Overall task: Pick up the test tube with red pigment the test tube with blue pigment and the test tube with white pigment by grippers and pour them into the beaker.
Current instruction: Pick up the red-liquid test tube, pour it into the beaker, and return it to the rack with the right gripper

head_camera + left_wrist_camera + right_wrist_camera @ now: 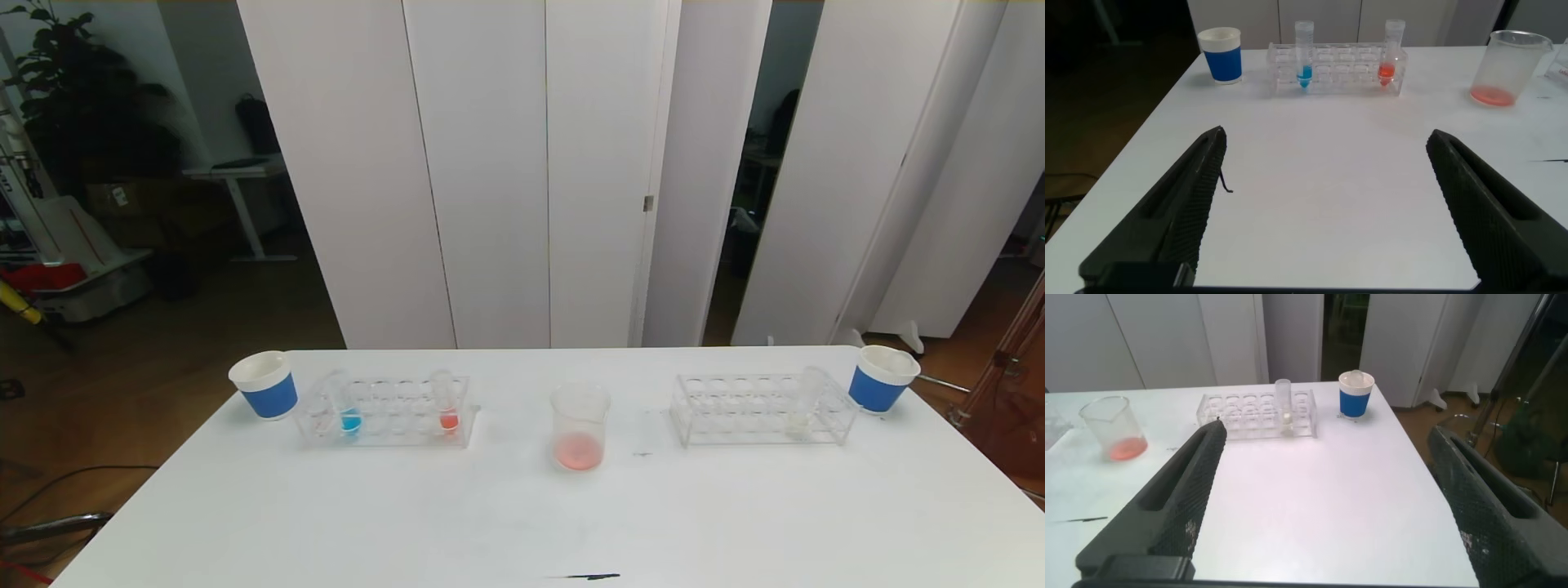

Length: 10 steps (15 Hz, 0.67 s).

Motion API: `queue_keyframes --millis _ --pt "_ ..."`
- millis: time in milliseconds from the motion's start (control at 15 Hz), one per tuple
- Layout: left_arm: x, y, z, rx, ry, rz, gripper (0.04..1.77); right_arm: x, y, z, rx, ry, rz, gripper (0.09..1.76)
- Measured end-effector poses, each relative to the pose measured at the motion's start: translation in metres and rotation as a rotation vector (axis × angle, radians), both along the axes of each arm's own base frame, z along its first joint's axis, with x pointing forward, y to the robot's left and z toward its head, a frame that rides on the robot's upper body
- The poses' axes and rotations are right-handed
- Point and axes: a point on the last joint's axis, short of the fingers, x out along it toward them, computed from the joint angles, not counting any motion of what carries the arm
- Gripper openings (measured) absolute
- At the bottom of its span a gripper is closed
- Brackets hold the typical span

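Head camera high, looking down across the bench (326, 506), both wrist cameras low over its near edge, facing the far racks, all three sharing the beaker (580, 427).

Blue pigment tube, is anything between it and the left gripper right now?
Nothing visible. The left gripper hangs open over bare table, and the test tube with blue pigment stands upright in its rack straight ahead.

In the head view neither arm appears. Each wrist view cuts off its own gripper's 2 fingers (1184, 220) (1176, 506) at the lower edge. The test tube with white pigment (804, 404) is faint, but its liquid shows.
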Motion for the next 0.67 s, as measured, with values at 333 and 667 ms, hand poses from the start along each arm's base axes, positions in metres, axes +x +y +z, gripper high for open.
queue_keyframes --millis 333,667 --pt "0.0 0.0 0.0 0.0 0.0 0.0 1.75 -0.01 -0.001 -0.067 0.0 0.047 0.046 1.75" --pt "0.0 0.0 0.0 0.0 0.0 0.0 1.75 0.006 0.0 -0.104 0.002 0.012 0.09 1.75"
